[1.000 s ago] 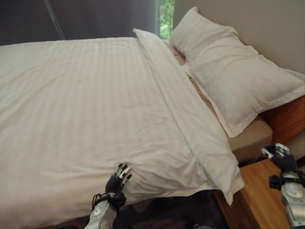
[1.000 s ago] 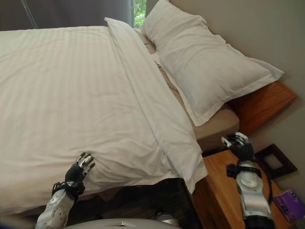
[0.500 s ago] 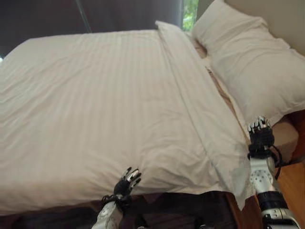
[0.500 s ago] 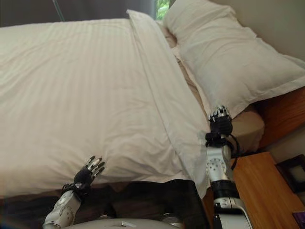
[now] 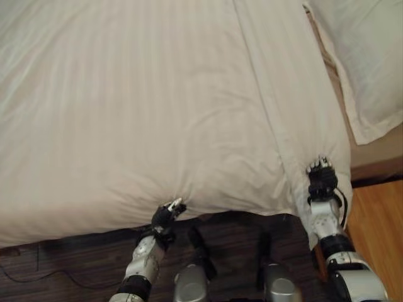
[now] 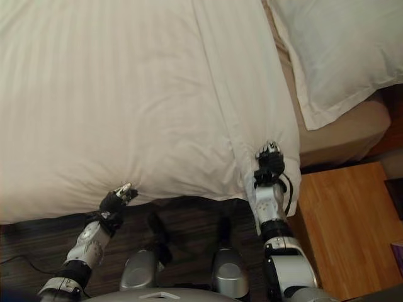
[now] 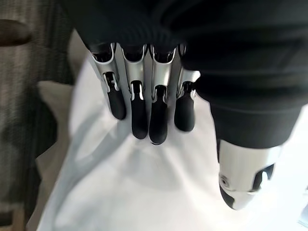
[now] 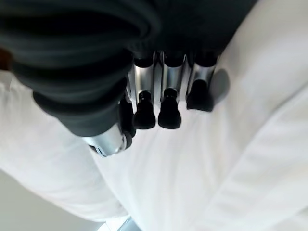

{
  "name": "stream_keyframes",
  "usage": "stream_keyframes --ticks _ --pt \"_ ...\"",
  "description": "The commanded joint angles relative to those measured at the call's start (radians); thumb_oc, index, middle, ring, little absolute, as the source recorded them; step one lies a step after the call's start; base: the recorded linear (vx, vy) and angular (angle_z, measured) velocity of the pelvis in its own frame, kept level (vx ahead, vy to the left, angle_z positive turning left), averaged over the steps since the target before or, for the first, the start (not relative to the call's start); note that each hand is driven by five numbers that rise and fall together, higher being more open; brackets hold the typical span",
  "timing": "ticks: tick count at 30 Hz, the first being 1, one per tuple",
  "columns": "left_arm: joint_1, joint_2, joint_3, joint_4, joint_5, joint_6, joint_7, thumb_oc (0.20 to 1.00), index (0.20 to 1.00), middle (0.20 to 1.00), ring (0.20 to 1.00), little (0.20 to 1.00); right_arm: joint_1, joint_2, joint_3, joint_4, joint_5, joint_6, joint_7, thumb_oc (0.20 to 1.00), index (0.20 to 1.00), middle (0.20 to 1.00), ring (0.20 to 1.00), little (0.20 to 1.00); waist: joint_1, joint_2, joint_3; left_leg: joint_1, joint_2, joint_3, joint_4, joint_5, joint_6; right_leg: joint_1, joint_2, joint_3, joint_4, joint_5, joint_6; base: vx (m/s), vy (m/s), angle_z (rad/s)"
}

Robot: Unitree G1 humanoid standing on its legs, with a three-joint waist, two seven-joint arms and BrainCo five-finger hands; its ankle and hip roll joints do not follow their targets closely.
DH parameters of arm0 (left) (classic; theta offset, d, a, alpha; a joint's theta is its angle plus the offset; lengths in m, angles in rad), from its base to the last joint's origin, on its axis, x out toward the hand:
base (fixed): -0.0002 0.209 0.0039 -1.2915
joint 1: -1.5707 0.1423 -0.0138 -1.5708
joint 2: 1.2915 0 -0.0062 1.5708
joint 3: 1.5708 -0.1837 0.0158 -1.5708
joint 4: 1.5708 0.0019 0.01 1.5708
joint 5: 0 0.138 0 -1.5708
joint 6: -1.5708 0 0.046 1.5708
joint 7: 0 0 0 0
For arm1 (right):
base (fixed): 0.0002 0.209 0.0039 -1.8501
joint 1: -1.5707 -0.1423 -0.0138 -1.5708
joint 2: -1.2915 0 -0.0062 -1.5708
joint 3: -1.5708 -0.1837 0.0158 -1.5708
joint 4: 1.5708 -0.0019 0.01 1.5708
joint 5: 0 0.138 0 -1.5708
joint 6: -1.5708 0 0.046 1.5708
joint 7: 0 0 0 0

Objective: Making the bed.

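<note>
Fingers of both hands against striped duvet

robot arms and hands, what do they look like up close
Both arms are silver-grey with black bands at the joints. The left hand and right hand wear a dark ribbed cover over the back and wrist. Their fingers are silver with dark rounded tips, and the thumb is silver too. A black cable loops beside the right wrist.
</note>
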Motion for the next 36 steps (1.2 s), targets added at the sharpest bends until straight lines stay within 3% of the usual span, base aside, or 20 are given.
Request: stream_keyframes --ticks 1,9,10,11,14,15,18,19,21,22,23,24,27,28,29,31,32,33,36 --pt "-0.003 -0.027 -0.016 0.03 -0.048 -0.007 -0.015 1.0 1.0 1.0 1.0 1.0 0.13 0.031 -0.017 0.098 0.045 0.076 0.017 0.2 0.2 0.2 0.2 0.2 -0.011 0.037 -0.078 -0.001 0.145 -0.017 0.017 0.055 -0.135 -0.038 -0.046 -0.011 0.02 -0.051 0.036 0.05 -0.005 0.0" --pt "0.033 -0.041 0.003 0.034 -0.07 0.006 -0.025 1.0 1.0 1.0 1.0 1.0 0.227 -0.012 -0.056 0.141 0.005 0.102 0.039 0.2 0.2 0.2 0.2 0.2 -0.044 0.025 -0.142 0.044 0.18 0.003 0.009 0.071 -0.148 -0.003 -0.004 0.002 0.012 -0.079 0.02 0.02 -0.041 -0.12" --pt "0.046 -0.04 0.01 0.025 -0.072 0.002 -0.025 1.0 1.0 1.0 1.0 1.0 0.239 -0.046 -0.01 0.126 -0.112 0.106 0.029 0.209 0.209 0.209 0.209 0.209 -0.048 0.021 -0.147 0.061 0.191 0.012 0.011 0.074 -0.153 0.008 0.009 0.007 0.012 -0.089 0.014 -0.03 -0.048 -0.18" --pt "0.057 -0.039 0.007 0.005 -0.068 0.001 -0.025 1.0 1.0 1.0 1.0 1.0 0.235 -0.077 0.029 0.117 -0.202 0.11 0.015 1.0 1.0 1.0 1.0 1.0 -0.047 0.017 -0.146 0.075 0.193 0.017 0.015 0.069 -0.154 0.018 0.01 0.013 0.012 -0.099 0.013 -0.04 -0.053 -0.26" --pt "0.088 -0.047 0.008 -0.029 -0.063 -0.006 -0.014 1.0 1.0 1.0 1.0 1.0 0.243 -0.112 0.089 0.057 -0.323 0.118 -0.01 1.0 1.0 1.0 1.0 1.0 -0.039 0.012 -0.136 0.089 0.205 0.026 0.033 0.078 -0.156 0.029 0.019 0.03 0.012 -0.104 0.009 -0.08 -0.068 -0.27" --pt "0.099 -0.05 -0.006 -0.041 -0.036 -0.017 0.006 1.0 1.0 1.0 1.0 1.0 0.252 -0.137 0.139 -0.011 -0.431 0.117 -0.029 1.0 1.0 1.0 1.0 1.0 -0.043 -0.019 -0.118 0.079 0.207 0.049 0.152 0.013 -0.155 0.041 0.004 0.03 0.012 -0.096 -0.003 -0.24 -0.187 -0.25" --pt "0.096 -0.039 -0.016 -0.1 0.042 -0.036 0.064 1.0 1.0 1.0 1.0 1.0 0.308 -0.171 0.151 -0.198 -0.537 0.093 -0.079 1.0 1.0 1.0 1.0 1.0 -0.072 -0.076 -0.111 0.094 0.182 0.078 0.373 -0.122 -0.133 0.038 -0.028 0.003 0.021 -0.061 -0.028 -0.32 -0.199 0.06" --pt "0.108 -0.032 -0.027 -0.173 0.099 -0.043 0.086 1.0 1.0 1.0 1.0 1.0 0.384 -0.174 0.075 -0.372 -0.554 0.075 -0.099 1.0 1.0 1.0 1.0 1.0 -0.132 -0.09 -0.152 0.142 0.174 0.061 0.528 -0.186 -0.123 0.037 -0.039 -0.061 0.025 -0.047 -0.048 -0.33 -0.066 0.33" --pt "0.111 -0.033 -0.026 -0.207 0.116 -0.038 0.084 1.0 1.0 1.0 1.0 1.0 0.43 -0.168 0.05 -0.459 -0.566 0.069 -0.092 1.0 1.0 1.0 1.0 1.0 -0.183 -0.07 -0.192 0.238 0.175 0.097 0.464 -0.212 -0.121 0.016 -0.048 -0.112 0.029 -0.03 -0.036 -0.21 0.092 0.7" --pt "0.105 -0.027 -0.041 -0.222 0.149 -0.028 0.082 1.0 1.0 1.0 1.0 1.0 0.438 -0.168 0.047 -0.488 -0.577 0.074 -0.095 1.0 1.0 1.0 1.0 1.0 -0.202 -0.055 -0.205 0.284 0.116 0.077 0.396 -0.307 -0.11 0.004 -0.052 -0.111 0.03 -0.028 -0.012 -0.06 0.144 0.93" --pt "0.106 -0.029 -0.042 -0.224 0.151 -0.026 0.083 1.0 1.0 1.0 1.0 1.0 0.441 -0.169 0.047 -0.492 -0.578 0.077 -0.097 1.0 1.0 1.0 1.0 1.0 -0.203 -0.055 -0.205 0.288 0.108 0.077 0.39 -0.314 -0.103 0.006 -0.058 -0.113 0.03 -0.027 -0.006 -0.19 0.141 0.69" --pt "0.095 -0.032 -0.05 -0.245 0.161 -0.027 0.085 1.0 1.0 1.0 1.0 1.0 0.452 -0.168 0.043 -0.531 -0.594 0.072 -0.101 1.0 1.0 1.0 1.0 1.0 -0.224 -0.058 -0.215 0.299 0.061 0.081 0.291 -0.294 -0.078 -0.033 -0.079 -0.13 0.047 0.015 -0.001 -0.3 0.138 0.45" --pt "0.052 -0.014 -0.075 -0.283 0.19 -0.026 0.083 1.0 1.0 1.0 1.0 1.0 0.481 -0.144 0.037 -0.592 -0.632 0.077 -0.101 1.0 1.0 1.0 1.0 1.0 -0.272 -0.066 -0.228 0.332 0.011 0.073 0.092 -0.252 -0.07 -0.12 -0.105 -0.123 0.087 0.093 0.055 -0.32 0.133 1.1" --pt "0.034 0.003 -0.096 -0.315 0.197 -0.035 0.087 1.0 1.0 1.0 1.0 1.0 0.501 -0.122 0.049 -0.622 -0.654 0.079 -0.094 1.0 1.0 1.0 1.0 1.0 -0.301 -0.095 -0.221 0.343 0.011 0.057 0.023 -0.223 -0.076 -0.183 -0.106 -0.046 0.132 0.166 0.118 -0.24 0.029 1.06" --pt "0.034 0.004 -0.096 -0.316 0.197 -0.034 0.087 1.0 1.0 1.0 1.0 1.0 0.502 -0.121 0.049 -0.622 -0.654 0.079 -0.095 1.0 1.0 1.0 1.0 1.0 -0.3 -0.096 -0.223 0.341 0.01 0.058 0.023 -0.222 -0.076 -0.186 -0.107 -0.045 0.134 0.166 0.118 -0.24 -0.043 0.72" --pt "0.023 0.026 -0.107 -0.355 0.204 -0.047 0.086 1.0 1.0 1.0 1.0 1.0 0.512 -0.115 0.077 -0.641 -0.685 0.077 -0.088 1.0 1.0 1.0 1.0 1.0 -0.31 -0.106 -0.221 0.321 0.024 0.043 0.014 -0.209 -0.069 -0.213 -0.076 0.046 0.168 0.14 0.13 -0.15 0.0 0.49" --pt "0.023 0.026 -0.107 -0.355 0.204 -0.047 0.086 1.0 1.0 1.0 1.0 1.0 0.513 -0.115 0.077 -0.641 -0.685 0.077 -0.088 1.0 1.0 1.0 1.0 1.0 -0.31 -0.106 -0.221 0.321 0.024 0.043 0.014 -0.209 -0.069 -0.213 -0.076 0.046 0.168 0.14 0.13 -0.25 0.053 0.44" --pt "0.024 0.048 -0.109 -0.399 0.204 -0.057 0.075 1.0 1.0 1.0 1.0 1.0 0.513 -0.121 0.098 -0.655 -0.734 0.071 -0.094 1.0 1.0 1.0 1.0 1.0 -0.289 -0.11 -0.218 0.295 0.025 0.042 0.012 -0.192 -0.05 -0.178 -0.078 0.072 0.213 0.09 0.12 -0.27 0.037 0.31" --pt "0.059 0.075 -0.118 -0.46 0.207 -0.061 0.057 1.0 1.0 1.0 1.0 1.0 0.509 -0.13 0.104 -0.668 -0.788 0.061 -0.101 1.0 1.0 1.0 1.0 1.0 -0.248 -0.105 -0.22 0.244 0.02 0.023 0.006 -0.164 -0.018 -0.12 -0.085 0.104 0.316 0.055 0.111 -0.29 0.032 0.24"
